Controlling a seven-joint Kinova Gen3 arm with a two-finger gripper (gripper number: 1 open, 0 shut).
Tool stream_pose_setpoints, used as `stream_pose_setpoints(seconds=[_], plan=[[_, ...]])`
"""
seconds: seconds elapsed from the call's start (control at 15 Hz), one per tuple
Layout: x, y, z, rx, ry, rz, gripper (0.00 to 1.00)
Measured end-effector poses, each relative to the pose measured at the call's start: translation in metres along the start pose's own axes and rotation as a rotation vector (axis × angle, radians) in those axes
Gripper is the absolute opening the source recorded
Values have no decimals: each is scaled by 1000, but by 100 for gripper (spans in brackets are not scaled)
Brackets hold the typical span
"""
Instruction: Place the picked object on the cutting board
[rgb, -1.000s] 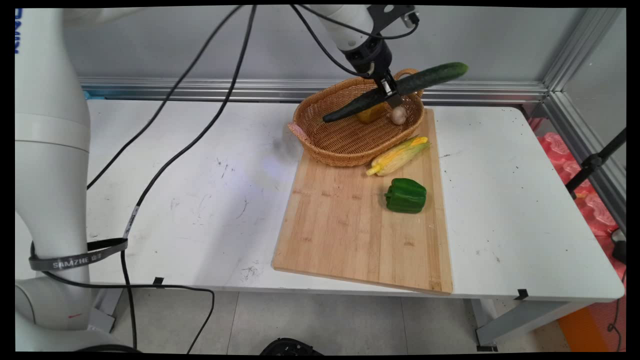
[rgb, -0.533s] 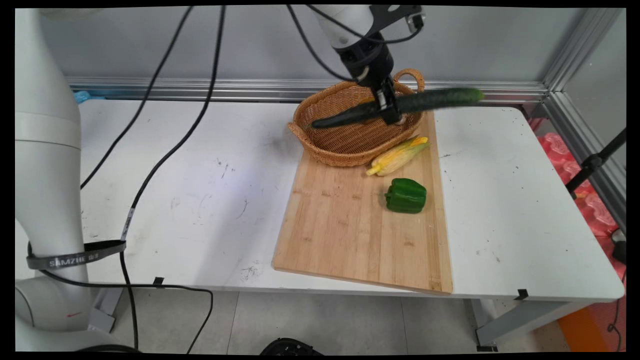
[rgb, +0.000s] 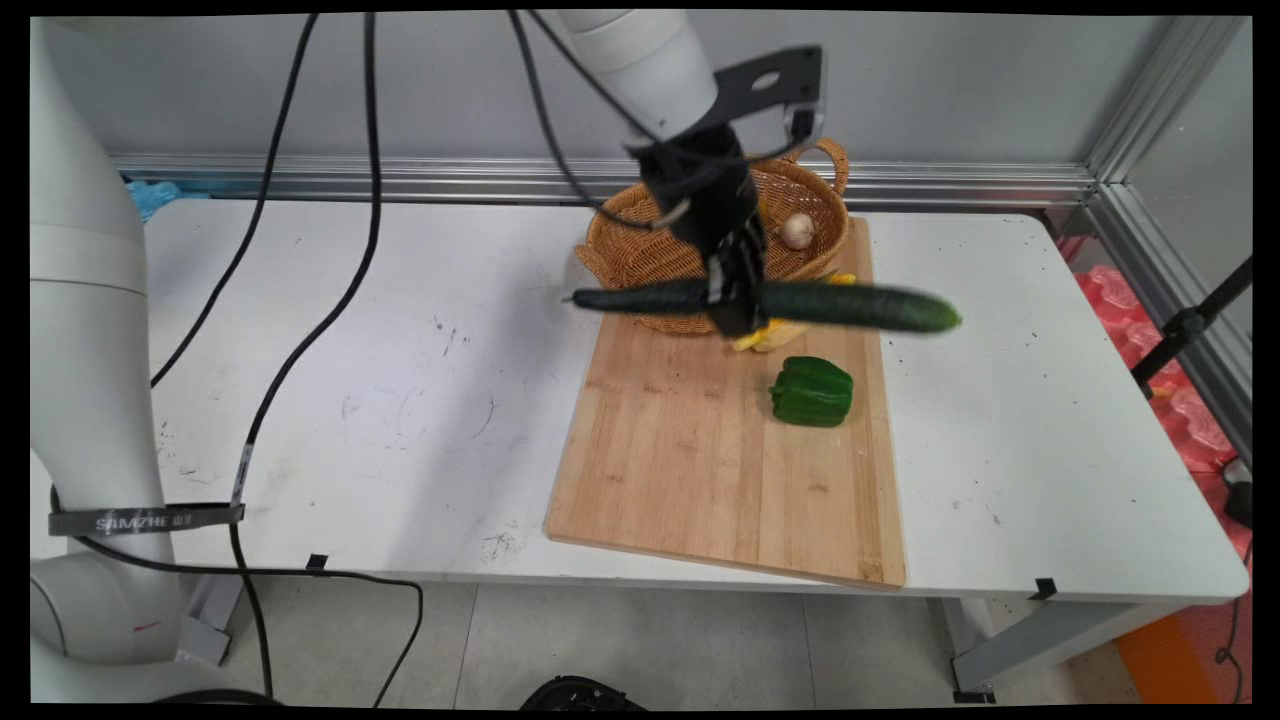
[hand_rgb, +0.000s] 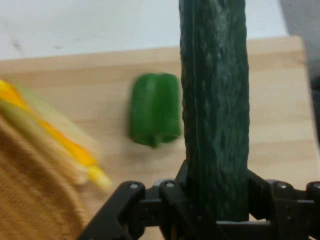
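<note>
gripper clamps cucumber, seemingly midway.

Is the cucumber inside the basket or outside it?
Outside: the end effector holds the cucumber level in the air, in front of the basket.

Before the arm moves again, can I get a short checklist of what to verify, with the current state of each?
1. Grip: gripper shut on the cucumber near its middle: ok.
2. Cucumber level: roughly horizontal in the main view: ok.
3. Cucumber clear of the basket rim: cannot tell.
4. Corn under the gripper, partly hidden in the main view: not ok.
5. Green pepper apart from the cucumber, on the cutting board: ok.
</note>
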Motion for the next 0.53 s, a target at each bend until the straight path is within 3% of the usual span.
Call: stream_pose_setpoints(seconds=[0.53], plan=[[-14,44,32,-64,-68,98,0]])
